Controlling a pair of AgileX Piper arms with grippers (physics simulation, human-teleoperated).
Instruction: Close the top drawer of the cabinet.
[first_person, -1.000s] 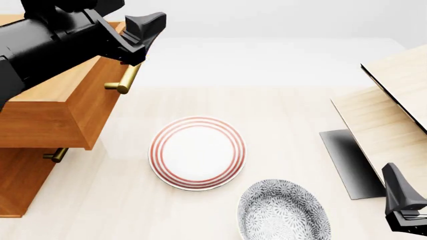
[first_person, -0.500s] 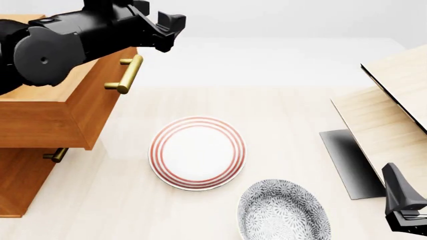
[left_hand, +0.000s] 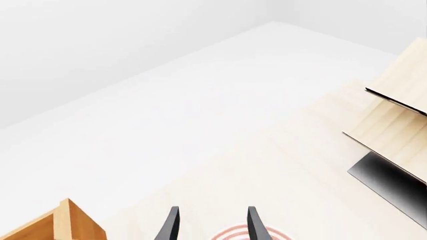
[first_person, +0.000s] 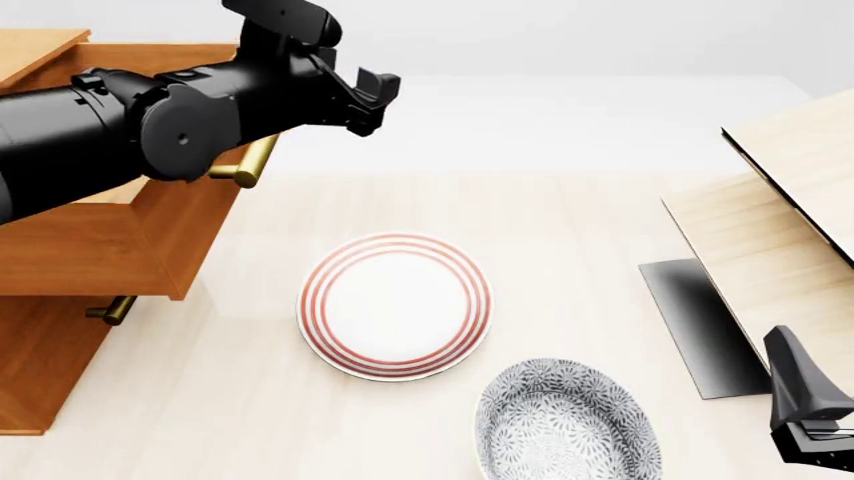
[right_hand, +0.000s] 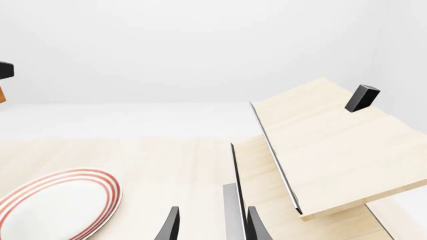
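Note:
The orange-brown cabinet (first_person: 40, 370) stands at the left. Its top drawer (first_person: 187, 230) is pulled out toward the table's middle. The drawer's brass handle (first_person: 251, 160) is partly hidden behind my left arm. My left gripper (first_person: 380, 105) is open and empty. It hangs above the table, to the right of and beyond the handle, touching nothing. In the left wrist view the left gripper (left_hand: 210, 225) points past a corner of the cabinet (left_hand: 67, 225). My right gripper (first_person: 801, 400) is open and empty at the front right, and it also shows in the right wrist view (right_hand: 210, 225).
A red-ringed white plate (first_person: 395, 305) lies mid-table, right of the drawer front. A grey patterned plate (first_person: 567, 420) lies nearer the front. A pale wood structure (first_person: 774, 240) with a black panel (first_person: 694, 320) stands at the right. The lower drawer's brass handle (first_person: 114, 310) shows under the top drawer.
My left arm has swung right and lower, carrying its gripper from over the drawer handle out over the table. The drawer and the right arm have not moved.

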